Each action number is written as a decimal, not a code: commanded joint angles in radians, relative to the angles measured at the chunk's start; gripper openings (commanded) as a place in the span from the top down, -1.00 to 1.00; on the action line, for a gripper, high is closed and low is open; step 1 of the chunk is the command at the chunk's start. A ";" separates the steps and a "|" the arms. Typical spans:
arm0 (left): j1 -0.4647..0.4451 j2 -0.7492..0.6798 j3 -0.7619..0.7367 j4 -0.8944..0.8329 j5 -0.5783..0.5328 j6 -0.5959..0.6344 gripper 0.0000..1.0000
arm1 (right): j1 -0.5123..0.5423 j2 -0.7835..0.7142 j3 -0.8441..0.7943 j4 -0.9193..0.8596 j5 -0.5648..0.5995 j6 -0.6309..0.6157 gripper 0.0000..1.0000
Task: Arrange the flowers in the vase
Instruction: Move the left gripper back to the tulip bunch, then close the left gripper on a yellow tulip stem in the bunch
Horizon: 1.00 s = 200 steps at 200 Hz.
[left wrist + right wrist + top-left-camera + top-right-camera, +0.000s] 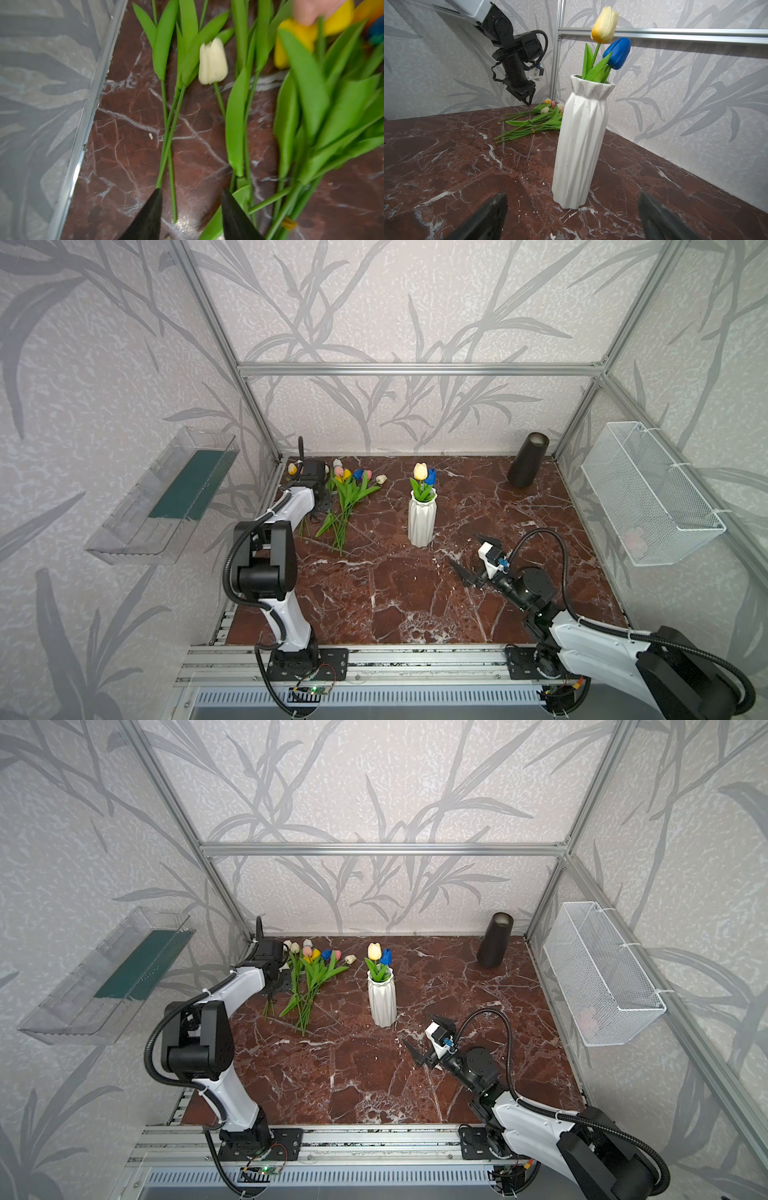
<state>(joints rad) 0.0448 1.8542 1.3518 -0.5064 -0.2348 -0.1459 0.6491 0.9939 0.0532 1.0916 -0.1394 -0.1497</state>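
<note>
I see my left gripper (191,209) over the loose flowers (347,493) at the table's (395,593) far left, jaws partly apart astride thin stems (172,187), clamping none (both top views hide its fingers). My right gripper (467,549) gapes wide and empty near the vase (420,518), which holds two tulips (420,470).

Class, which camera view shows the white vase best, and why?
The right wrist view: the white vase stands whole and close, side-on, from base to rim. Both top views show it small, from above. The left wrist view does not show it at all.
</note>
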 commanded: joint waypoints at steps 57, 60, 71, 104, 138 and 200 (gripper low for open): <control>0.090 0.235 0.260 -0.247 0.025 0.126 0.23 | 0.006 0.012 0.017 0.039 -0.004 0.002 -0.96; 0.090 0.241 0.263 -0.248 0.032 0.127 0.24 | 0.006 0.012 0.016 0.038 -0.002 0.001 -0.96; 0.090 0.260 0.273 -0.252 0.047 0.131 0.29 | 0.006 0.009 0.015 0.036 0.005 0.001 -0.96; 0.090 0.299 0.282 -0.260 0.053 0.132 0.49 | 0.006 0.006 0.016 0.031 0.004 -0.001 -0.96; 0.088 0.299 0.283 -0.267 0.014 0.122 0.80 | 0.006 0.012 0.018 0.031 0.002 -0.001 -0.96; 0.057 0.270 0.316 -0.302 -0.008 0.106 1.00 | 0.006 0.026 0.019 0.042 -0.008 0.001 -0.96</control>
<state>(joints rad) 0.1204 2.1521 1.6215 -0.7547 -0.2161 -0.0269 0.6491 1.0157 0.0532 1.0950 -0.1398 -0.1501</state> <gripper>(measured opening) 0.050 0.979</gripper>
